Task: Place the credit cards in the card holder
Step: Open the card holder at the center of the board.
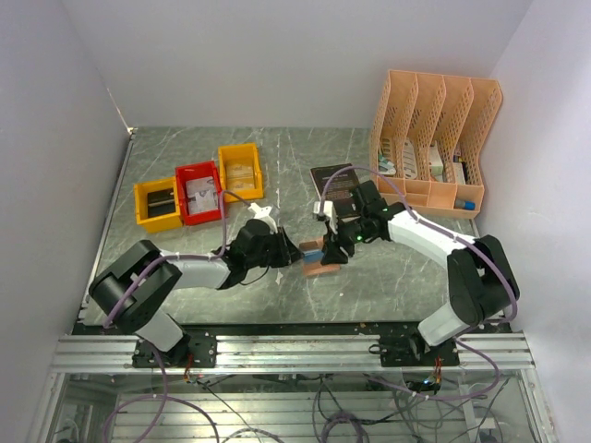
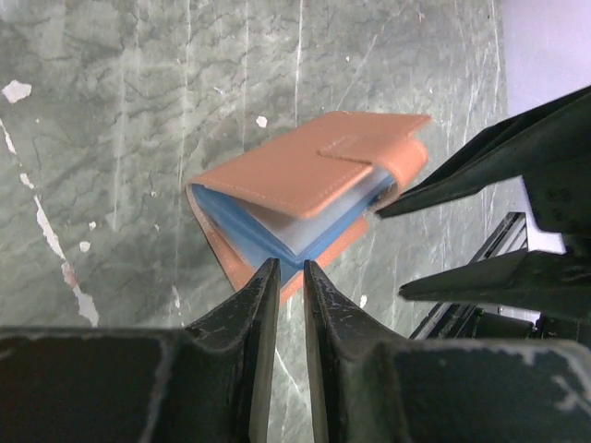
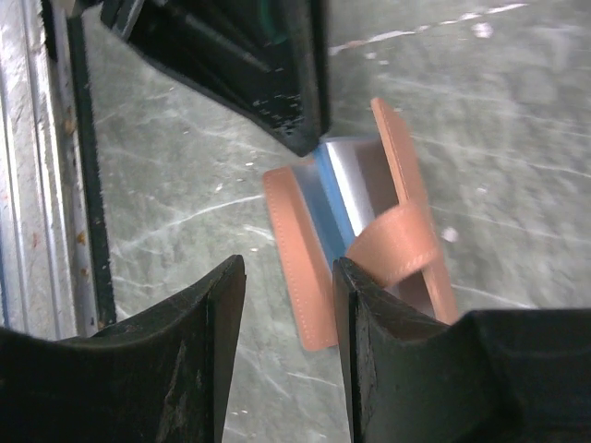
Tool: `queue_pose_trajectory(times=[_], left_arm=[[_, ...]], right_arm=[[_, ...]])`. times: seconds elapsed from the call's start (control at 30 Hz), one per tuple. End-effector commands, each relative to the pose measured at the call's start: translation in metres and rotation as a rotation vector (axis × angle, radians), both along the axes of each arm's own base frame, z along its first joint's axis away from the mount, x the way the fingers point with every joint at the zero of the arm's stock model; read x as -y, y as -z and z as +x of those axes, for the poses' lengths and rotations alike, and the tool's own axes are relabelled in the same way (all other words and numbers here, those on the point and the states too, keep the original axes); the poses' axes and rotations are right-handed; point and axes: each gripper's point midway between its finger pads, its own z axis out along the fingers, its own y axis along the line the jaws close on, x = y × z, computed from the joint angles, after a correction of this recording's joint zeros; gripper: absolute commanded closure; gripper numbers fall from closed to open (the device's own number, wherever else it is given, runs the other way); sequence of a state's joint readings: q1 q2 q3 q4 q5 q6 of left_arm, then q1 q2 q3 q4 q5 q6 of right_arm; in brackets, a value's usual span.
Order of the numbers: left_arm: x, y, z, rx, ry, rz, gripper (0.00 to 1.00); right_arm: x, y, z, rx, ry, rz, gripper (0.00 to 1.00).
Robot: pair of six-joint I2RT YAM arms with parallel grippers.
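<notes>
At mid-table the card holder (image 1: pixel 320 268) gapes, blue sleeves (image 2: pixel 222 217) inside. Jaws apart, the right gripper (image 3: pixel 288 268) straddles one cover; the left gripper (image 2: pixel 286 277) sits nearly closed at its edge, hold unclear.

I count two claws of my own, the left claw (image 2: pixel 287 269) and the right claw (image 3: pixel 288 273). On the worktop (image 1: pixel 406 281): one card holder (image 2: pixel 309 166), light blue sleeves (image 2: pixel 233 218) showing inside it, two yellow bins (image 1: pixel 138 209) (image 1: pixel 223 175), one red bin (image 1: pixel 181 197), one black book (image 1: pixel 331 178), one peach file rack (image 1: pixel 434 111) with four slots.
</notes>
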State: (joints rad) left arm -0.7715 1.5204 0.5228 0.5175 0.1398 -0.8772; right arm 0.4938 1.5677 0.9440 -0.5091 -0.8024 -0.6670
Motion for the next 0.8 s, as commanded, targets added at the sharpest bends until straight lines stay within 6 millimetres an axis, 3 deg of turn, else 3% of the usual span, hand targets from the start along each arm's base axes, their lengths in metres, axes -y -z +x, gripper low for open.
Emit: queue_pose_trajectory(times=[0.0,0.27,0.4,0.63,0.77], left_arm=[[0.014,-0.009,0.012,0.055,0.023,-0.022,0.72],[0.021,-0.001,0.018,0.052,0.030,0.007,0.71],[0.020,0.004,0.020,0.051,0.032,0.030,0.71],[0.022,0.006,0.021,0.050,0.037,0.034,0.71],[0.022,0.005,0.022,0.055,0.040,0.042,0.71]], right_arm=[[0.002,-0.030,0.034,0.041,0.127,0.096,0.57],[0.014,-0.045,0.054,-0.001,0.225,0.175,0.56],[0.027,-0.036,0.071,-0.004,0.312,0.154,0.49],[0.030,-0.012,0.056,0.020,0.162,0.070,0.38],[0.034,-0.002,0.051,0.120,0.067,0.030,0.29]])
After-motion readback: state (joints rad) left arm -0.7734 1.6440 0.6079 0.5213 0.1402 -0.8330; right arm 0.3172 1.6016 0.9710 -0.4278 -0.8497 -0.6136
